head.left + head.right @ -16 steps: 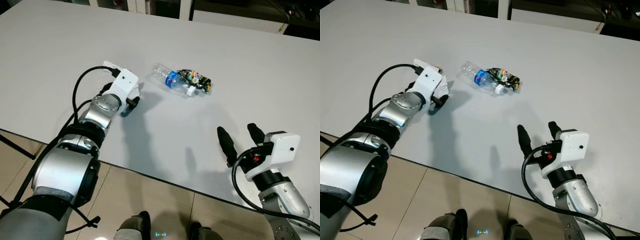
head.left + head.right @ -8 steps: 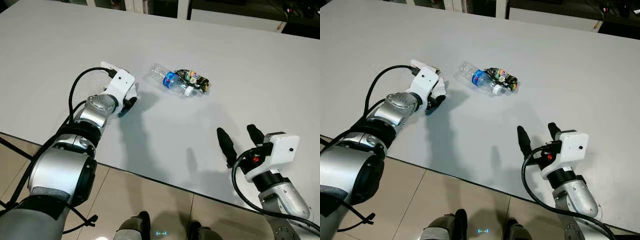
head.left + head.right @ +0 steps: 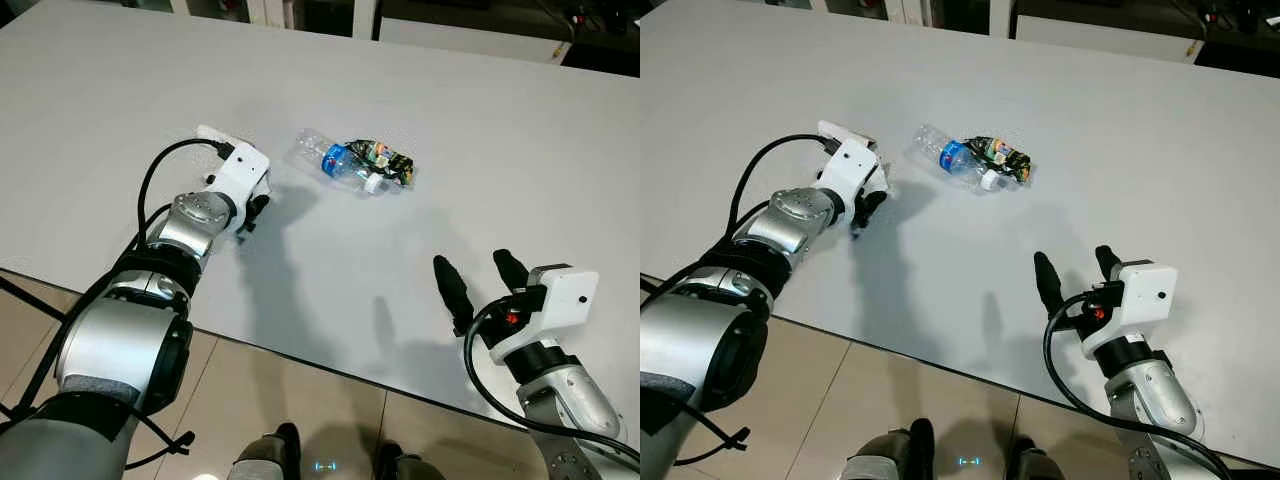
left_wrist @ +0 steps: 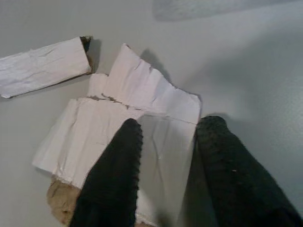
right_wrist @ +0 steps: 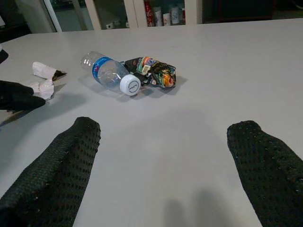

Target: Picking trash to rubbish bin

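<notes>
1. A wide white table (image 3: 520, 120) takes up most of the head camera frames, with tan floor tiles along the lower edge.
2. The left gripper (image 4: 165, 156) reaches over the table at the centre left of the left eye frame, its two black fingers (image 4: 118, 175) pointing down onto a torn, creased piece of white paper (image 4: 142, 101).
3. In the left wrist picture the fingers stand a little apart, one on each side of a fold of that paper; the tips lie on or just over the sheet, and I cannot tell whether they pinch it.
4. A second scrap, a flattened white paper strip with a dark end (image 4: 45, 66), lies just beside the torn paper, apart from it.
5. A clear plastic bottle with a blue label and white cap (image 3: 340, 162) lies on its side in the upper middle of the left eye frame, to the right of the left gripper and apart from it.
6. A crumpled dark snack wrapper with coloured print (image 3: 392, 160) lies touching the bottle near its cap end.
7. The right gripper (image 3: 482, 277) hovers low over the table at the lower right of the left eye frame, fingers spread wide and holding nothing, well apart from the bottle and wrapper.
</notes>
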Controlling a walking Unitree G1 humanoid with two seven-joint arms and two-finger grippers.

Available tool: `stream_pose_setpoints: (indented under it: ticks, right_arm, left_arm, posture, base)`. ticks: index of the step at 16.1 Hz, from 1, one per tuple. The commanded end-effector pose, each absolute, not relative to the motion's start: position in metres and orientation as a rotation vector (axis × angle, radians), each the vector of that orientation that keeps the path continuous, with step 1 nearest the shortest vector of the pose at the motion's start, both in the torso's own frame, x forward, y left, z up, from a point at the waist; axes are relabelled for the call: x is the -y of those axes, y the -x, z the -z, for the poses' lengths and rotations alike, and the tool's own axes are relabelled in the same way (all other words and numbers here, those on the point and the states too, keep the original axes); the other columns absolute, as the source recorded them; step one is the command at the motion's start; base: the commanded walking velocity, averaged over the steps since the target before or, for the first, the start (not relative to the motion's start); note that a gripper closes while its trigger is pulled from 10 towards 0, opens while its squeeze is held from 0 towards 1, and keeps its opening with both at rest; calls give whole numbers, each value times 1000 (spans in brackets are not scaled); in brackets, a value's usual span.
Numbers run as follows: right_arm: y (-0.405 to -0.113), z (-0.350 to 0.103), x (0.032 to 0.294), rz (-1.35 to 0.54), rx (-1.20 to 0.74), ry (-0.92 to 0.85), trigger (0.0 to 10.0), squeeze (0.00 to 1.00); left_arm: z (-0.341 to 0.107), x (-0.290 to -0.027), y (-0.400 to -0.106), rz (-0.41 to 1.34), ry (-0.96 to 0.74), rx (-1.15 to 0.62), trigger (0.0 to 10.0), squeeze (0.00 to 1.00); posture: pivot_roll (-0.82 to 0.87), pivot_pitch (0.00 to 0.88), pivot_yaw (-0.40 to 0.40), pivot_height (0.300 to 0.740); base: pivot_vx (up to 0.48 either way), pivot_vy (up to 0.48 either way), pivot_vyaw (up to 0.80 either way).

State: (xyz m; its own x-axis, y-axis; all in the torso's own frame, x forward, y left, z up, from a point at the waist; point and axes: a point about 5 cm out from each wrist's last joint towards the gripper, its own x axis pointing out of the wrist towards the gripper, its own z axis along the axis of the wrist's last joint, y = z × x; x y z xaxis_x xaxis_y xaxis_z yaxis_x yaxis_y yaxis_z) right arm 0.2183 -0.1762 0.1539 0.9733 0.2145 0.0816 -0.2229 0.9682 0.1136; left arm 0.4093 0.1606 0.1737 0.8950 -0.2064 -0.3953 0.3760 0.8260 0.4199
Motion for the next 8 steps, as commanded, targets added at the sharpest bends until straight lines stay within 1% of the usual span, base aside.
stream_pose_setpoints:
  ticks: [1, 5, 8]
  right_arm:
    - [-216, -156, 179, -206, 72, -128, 10000, 0]
    - [-216, -156, 180, -199, 72, -128, 10000, 0]
    - [-217, -155, 182, -192, 74, -126, 10000, 0]
  left_arm:
    - [-145, -170, -399, 319, -501, -473, 0, 0]
    - [-147, -169, -400, 314, -490, -457, 0, 0]
    - [-156, -167, -404, 284, -483, -395, 0, 0]
  posture:
    - [78, 224, 54, 740]
    - [76, 216, 58, 740]
    - [76, 213, 58, 740]
  base:
    - [0, 0, 0]
    - [0, 0, 0]
    - [0, 0, 0]
